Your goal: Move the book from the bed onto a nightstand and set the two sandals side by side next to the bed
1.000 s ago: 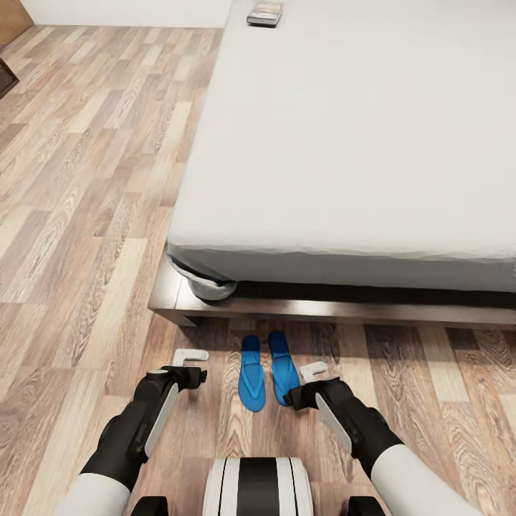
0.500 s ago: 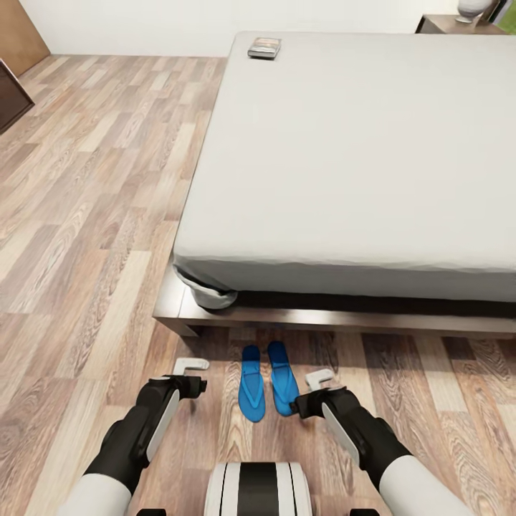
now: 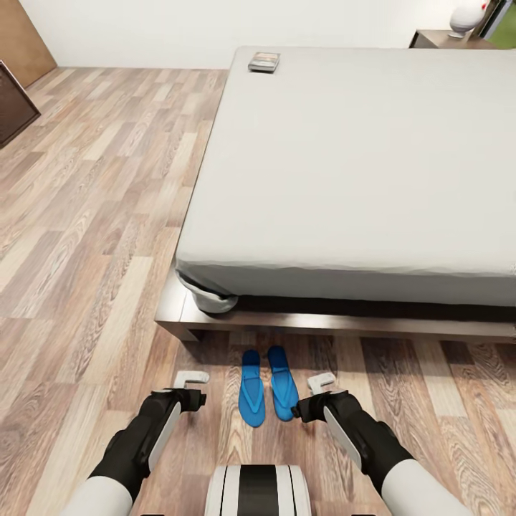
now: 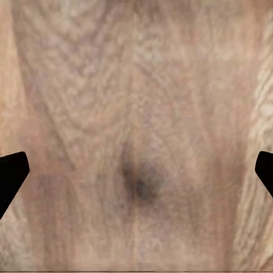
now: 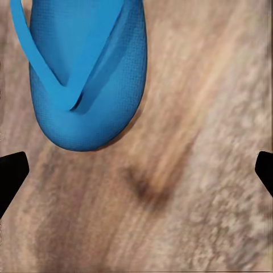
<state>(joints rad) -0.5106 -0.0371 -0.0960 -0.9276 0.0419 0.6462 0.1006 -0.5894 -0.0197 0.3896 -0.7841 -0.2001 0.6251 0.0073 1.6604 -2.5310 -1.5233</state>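
Head view: two blue sandals (image 3: 268, 385) side by side on the wood-plank floor (image 3: 86, 236), parallel, close together, toes toward the robot, heels just short of the dark wooden bed frame (image 3: 344, 324). Left sandal (image 3: 251, 388) and right sandal (image 3: 283, 383) roughly level, narrow gap between. Bed (image 3: 358, 165) with plain white mattress ahead; book (image 3: 264, 61) lying flat on the mattress at the far left corner, well apart from the sandals. Nightstand (image 3: 444, 39) at far right beyond the bed, white rounded object (image 3: 467, 16) on its tabletop. Dark cabinet edge (image 3: 13, 107) at far left, brown door (image 3: 25, 36) behind it. Left claw (image 3: 190, 378) low over bare floor left of the sandals, open, holding nothing; left wrist view: plank grain with a dark knot (image 4: 139, 182), black fingertips (image 4: 11, 173) at both edges, wide apart. Right claw (image 3: 319, 383) low just right of the right sandal, open, empty; right wrist view: blue sandal toe end with strap (image 5: 85, 68) on floor, beyond the spread fingertips (image 5: 12, 170), not touching. White robot base (image 3: 258, 491) at bottom centre.
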